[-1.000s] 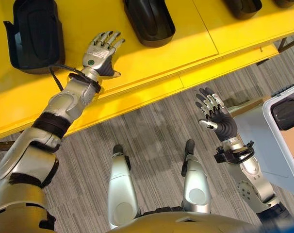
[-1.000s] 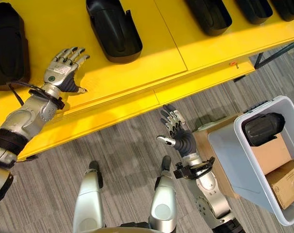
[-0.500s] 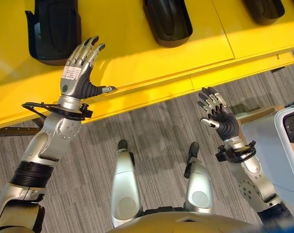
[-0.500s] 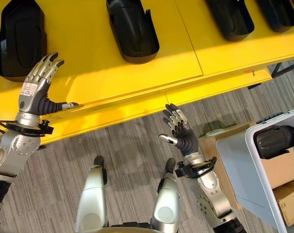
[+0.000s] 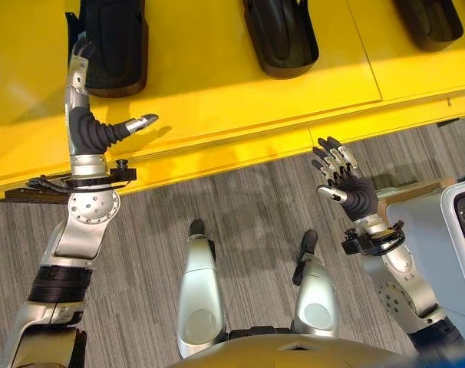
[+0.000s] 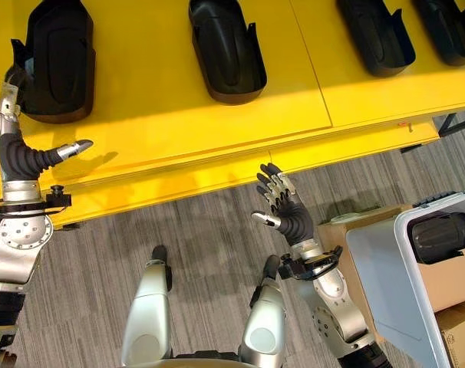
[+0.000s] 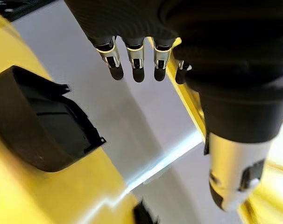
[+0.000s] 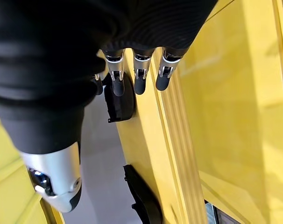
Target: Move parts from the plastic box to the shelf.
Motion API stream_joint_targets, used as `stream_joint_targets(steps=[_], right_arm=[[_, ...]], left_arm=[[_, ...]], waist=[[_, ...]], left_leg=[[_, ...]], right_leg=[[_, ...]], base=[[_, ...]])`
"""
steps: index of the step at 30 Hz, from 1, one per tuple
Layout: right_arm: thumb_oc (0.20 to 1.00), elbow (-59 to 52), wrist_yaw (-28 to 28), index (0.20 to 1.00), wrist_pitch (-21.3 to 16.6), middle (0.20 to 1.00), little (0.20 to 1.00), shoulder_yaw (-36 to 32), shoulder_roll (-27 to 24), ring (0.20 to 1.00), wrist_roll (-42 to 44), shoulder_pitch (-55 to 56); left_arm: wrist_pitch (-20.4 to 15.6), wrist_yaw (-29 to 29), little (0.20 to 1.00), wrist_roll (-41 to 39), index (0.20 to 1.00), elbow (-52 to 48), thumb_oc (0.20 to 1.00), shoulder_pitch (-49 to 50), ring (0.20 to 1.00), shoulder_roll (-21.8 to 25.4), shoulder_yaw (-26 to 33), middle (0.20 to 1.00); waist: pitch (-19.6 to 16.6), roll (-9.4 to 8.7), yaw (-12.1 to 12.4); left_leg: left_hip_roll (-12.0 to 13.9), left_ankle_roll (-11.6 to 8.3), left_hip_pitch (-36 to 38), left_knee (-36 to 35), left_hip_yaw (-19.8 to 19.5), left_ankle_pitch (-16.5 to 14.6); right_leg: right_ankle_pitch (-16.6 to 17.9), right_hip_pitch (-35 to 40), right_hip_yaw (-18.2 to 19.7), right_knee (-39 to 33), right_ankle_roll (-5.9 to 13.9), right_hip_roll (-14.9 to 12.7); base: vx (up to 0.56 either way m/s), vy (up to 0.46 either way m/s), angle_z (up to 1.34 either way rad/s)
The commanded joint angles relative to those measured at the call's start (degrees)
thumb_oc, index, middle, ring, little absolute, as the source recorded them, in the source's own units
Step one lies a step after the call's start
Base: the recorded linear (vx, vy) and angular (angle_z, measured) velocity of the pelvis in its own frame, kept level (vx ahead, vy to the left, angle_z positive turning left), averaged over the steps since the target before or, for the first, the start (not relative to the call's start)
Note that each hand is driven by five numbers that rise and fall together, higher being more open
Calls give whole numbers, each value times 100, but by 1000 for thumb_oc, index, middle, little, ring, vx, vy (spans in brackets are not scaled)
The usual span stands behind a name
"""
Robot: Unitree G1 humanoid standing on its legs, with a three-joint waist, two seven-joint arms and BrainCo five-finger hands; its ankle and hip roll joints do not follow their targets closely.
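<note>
Several black moulded plastic parts lie in a row on the flat yellow shelf [image 6: 179,130]; the leftmost black part [image 6: 57,61] sits near the shelf's left end, another black part [image 6: 226,50] beside it. One more dark part [image 6: 441,236] lies in the pale plastic box [image 6: 386,276] on the floor. The left hand [image 6: 18,146] hovers at the leftmost part, fingers straight, thumb out, holding nothing. The right hand [image 6: 282,211] hangs off the shelf's front edge, fingers spread, empty.

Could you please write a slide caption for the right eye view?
Both open robot hands, left and right, empty beside black plastic parts on the yellow shelf.
</note>
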Motion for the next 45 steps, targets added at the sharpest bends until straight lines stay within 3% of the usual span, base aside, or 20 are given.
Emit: stream_joint_targets(steps=[1,8,12,13,19,27,28,30,31,33,34,35,37,45], right_arm=[[1000,-182,108,1000,-114,1000,1000,-126,-43,1000,157,-167],[1000,-108,135,1000,-16,1000,1000,77,-76,1000,172,-187],[1000,-100,141,1000,18,1000,1000,125,-97,1000,178,-192],[1000,-66,176,1000,57,1000,1000,204,-118,1000,190,-187],[1000,-48,224,1000,97,1000,1000,312,-200,1000,269,-204],[1000,-15,263,1000,84,1000,1000,416,-232,1000,299,-265],[1000,-3,282,1000,85,1000,1000,447,-224,1000,309,-268],[1000,12,290,1000,80,1000,1000,456,-219,1000,314,-283],[1000,27,306,1000,78,1000,1000,500,-221,1000,329,-297],[1000,37,305,1000,73,1000,1000,496,-213,1000,346,-306],[1000,56,327,1000,67,1000,1000,532,-202,1000,365,-324],[1000,55,327,1000,64,1000,1000,523,-201,1000,365,-329],[1000,74,337,1000,60,1000,1000,563,-186,1000,382,-353],[1000,91,373,1000,54,1000,1000,618,-232,1000,387,-413]], left_arm=[[-397,74,1000,-977,1000,397,1000,-729,1000,51,-14,1000],[-491,-100,1000,-2353,1000,1249,1000,-1681,1000,63,-318,1000],[-488,-163,1000,-2620,1000,1417,1000,-1892,1000,129,-392,1000],[-491,-226,1000,-3068,1000,1765,1000,-2208,1000,219,-446,1000],[-305,-397,1000,-3491,1000,2712,1000,-2842,1000,560,-752,1000],[-164,-221,1000,-2970,1000,3144,1000,-3271,1000,947,-990,1000],[-150,-199,1000,-2889,1000,3186,1000,-3312,1000,988,-1026,1000],[-135,-191,1000,-2830,1000,3257,1000,-3376,1000,1017,-1070,1000],[-146,-103,1000,-2712,1000,3251,1000,-3436,1000,1077,-1102,1000],[-156,-52,1000,-2620,1000,3236,1000,-3476,1000,1128,-1114,1000],[-138,16,1000,-2467,1000,3272,1000,-3509,1000,1215,-1144,1000],[-139,17,1000,-2465,1000,3265,1000,-3516,1000,1213,-1143,1000],[-177,97,1000,-2407,1000,3220,1000,-3528,1000,1249,-1119,1000],[-98,292,1000,-2023,1000,3371,1000,-3727,1000,1511,-1216,1000]], waist=[[-228,-111,-65],[-304,-145,-159],[-308,-148,-170],[-319,-168,-198],[-332,-215,-249],[-306,-313,-209],[-320,-309,-193],[-308,-335,-193],[-340,-334,-174],[-325,-365,-175],[-349,-376,-151],[-332,-392,-160],[-350,-391,-114],[-363,-408,-80]], left_leg=[[-119,204,528,-809,404,379],[-102,205,460,-700,385,332],[-98,212,443,-661,386,313],[-93,220,399,-598,373,293],[-81,232,294,-507,359,264],[-85,261,161,-396,316,210],[-45,220,211,-358,285,44],[-80,266,126,-374,307,194],[-55,235,147,-334,261,29],[-102,284,60,-337,280,173],[-64,250,102,-301,239,8],[-103,293,37,-322,268,161],[-64,257,77,-277,224,-17],[-89,276,-64,-192,204,-64]], right_leg=[[-504,79,117,841,-19,-146],[-504,80,133,841,-2,-112],[-502,75,147,844,4,-102],[-489,72,149,831,14,-90],[-447,63,127,794,36,-69],[-372,110,65,697,83,-45],[-483,170,85,725,131,0],[-354,126,42,673,92,-35],[-450,174,65,693,144,10],[-305,131,18,647,105,-32],[-401,195,29,653,159,11],[-286,149,-7,615,115,-27],[-386,215,15,629,168,20],[-347,223,-35,570,175,28]], base=[[21,21,4],[0,0,0],[0,0,0],[0,0,0],[0,0,0],[18,1,3],[14,4,4],[4,2,2],[100,-14,2],[0,0,0],[-53,18,2],[96,-21,2],[59,-6,4],[0,0,0]])
